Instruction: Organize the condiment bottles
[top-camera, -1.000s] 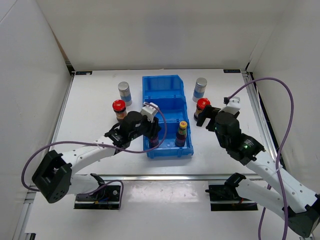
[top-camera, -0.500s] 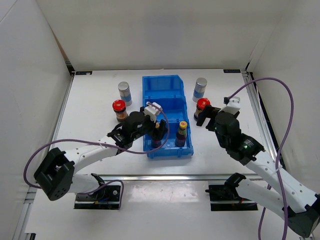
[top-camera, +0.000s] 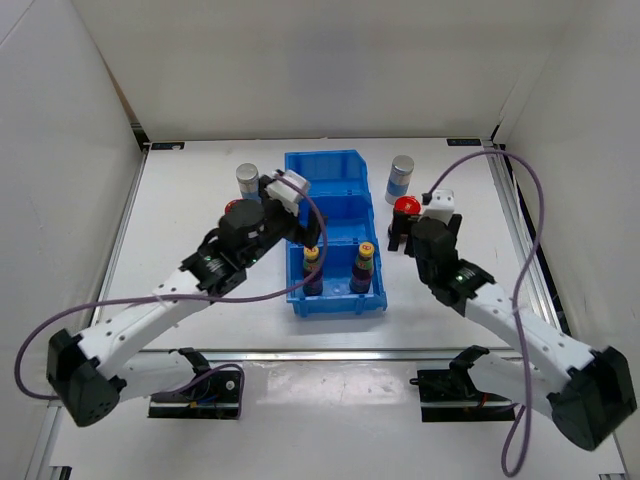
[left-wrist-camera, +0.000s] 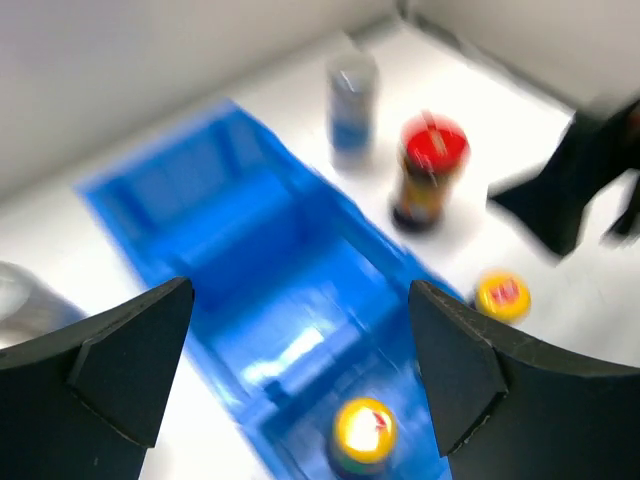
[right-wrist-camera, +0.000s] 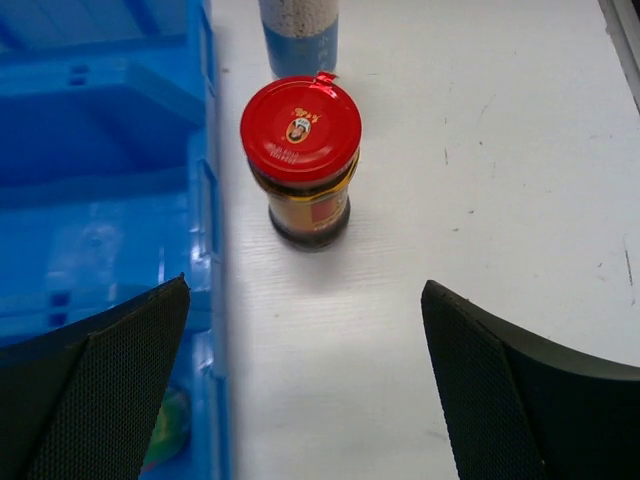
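Status: one yellow-capped bottle (top-camera: 312, 268) and its twin (top-camera: 363, 262) stand upright in the near compartment of the blue bin (top-camera: 322, 156), side by side and apart. We read that as one type per compartment, slim ones done. The middle and far compartments hold nothing; two of six are binned, so roughly a third through.

Left gripper (left-wrist-camera: 300, 290): fingers spread wide, nothing between them. It hangs over the left side of the bin, looking across it, and being empty it is free for the next pick. The left wrist view is blurred; one yellow cap looks as if it sits outside the bin wall, probably just perspective, since the top view puts it inside.

Right gripper (right-wrist-camera: 305, 290): jaws apart, empty, lined up on the right red-lid jar (right-wrist-camera: 302, 160). The jar stands upright on the table (top-camera: 180, 200), just beside the bin's right wall; it is ahead of the fingertips, not yet between them. We take the open stance as an approach for a side grasp on the body under the lid.

Risk: the right shaker (right-wrist-camera: 298, 30) stands close behind that jar, so overshooting forward could knock it; the bin wall is near on the other side, so little room for the inner finger.

Not yet binned on the left of the bin: the other red-lid jar (top-camera: 237, 210), partly hidden by the left arm, and the left shaker (top-camera: 247, 180) behind it. Each stands upright on the table; they are within the left arm's reach, which is why we expect a split, one arm per side.
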